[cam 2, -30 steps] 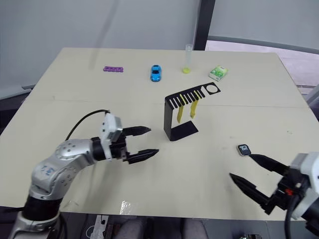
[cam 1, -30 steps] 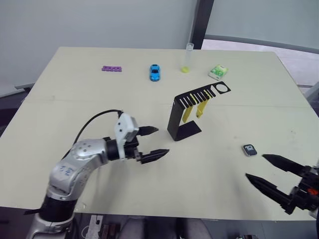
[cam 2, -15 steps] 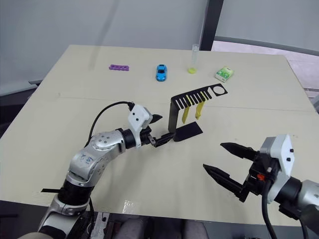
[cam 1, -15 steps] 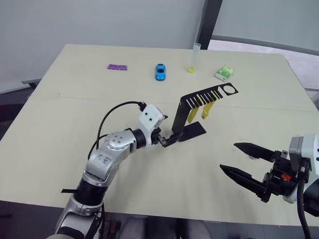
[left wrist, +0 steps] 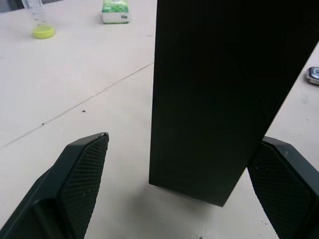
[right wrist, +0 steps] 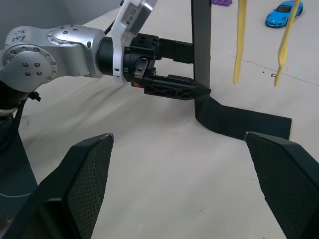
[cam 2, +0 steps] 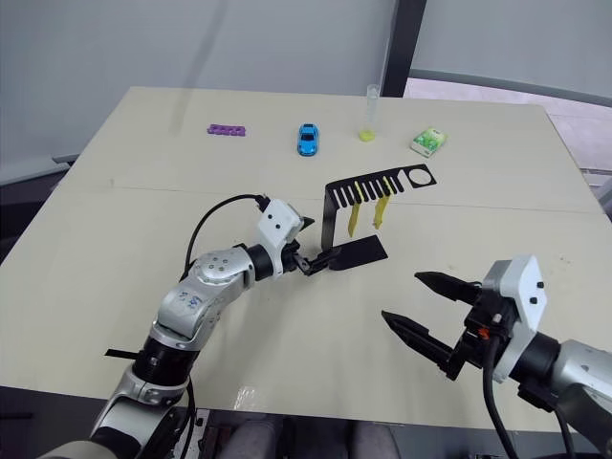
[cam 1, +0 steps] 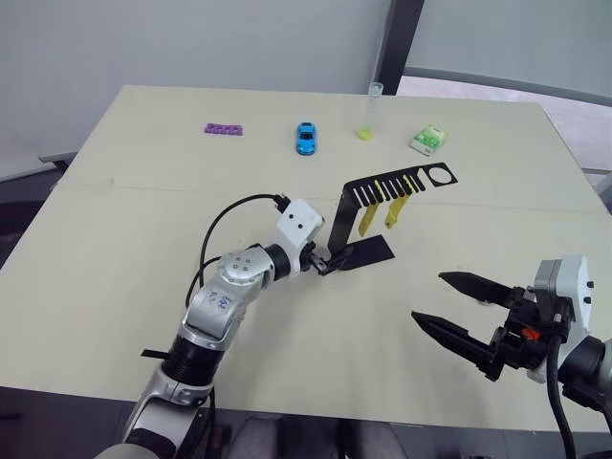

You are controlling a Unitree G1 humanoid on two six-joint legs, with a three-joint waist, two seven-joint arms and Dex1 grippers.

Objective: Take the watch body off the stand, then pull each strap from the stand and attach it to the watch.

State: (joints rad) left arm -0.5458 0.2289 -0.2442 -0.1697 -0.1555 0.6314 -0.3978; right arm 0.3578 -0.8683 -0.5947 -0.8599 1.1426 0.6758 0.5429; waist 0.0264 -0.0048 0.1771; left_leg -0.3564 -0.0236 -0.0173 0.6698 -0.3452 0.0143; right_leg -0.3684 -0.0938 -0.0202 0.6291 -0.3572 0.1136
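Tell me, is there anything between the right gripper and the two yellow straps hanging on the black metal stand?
Nothing visible blocks it. The right gripper is open and faces the two yellow straps across bare table. The left gripper sits at the upright of the black bent-metal stand, beside that path, not in it.

Matt black sheet-metal stand; smooth yellow rubbery straps; matt cream bench; cross-hatched black plastic pincer fingers.

Even, bright overhead light leaves only soft shadows on the pale desk, without glare or blur.
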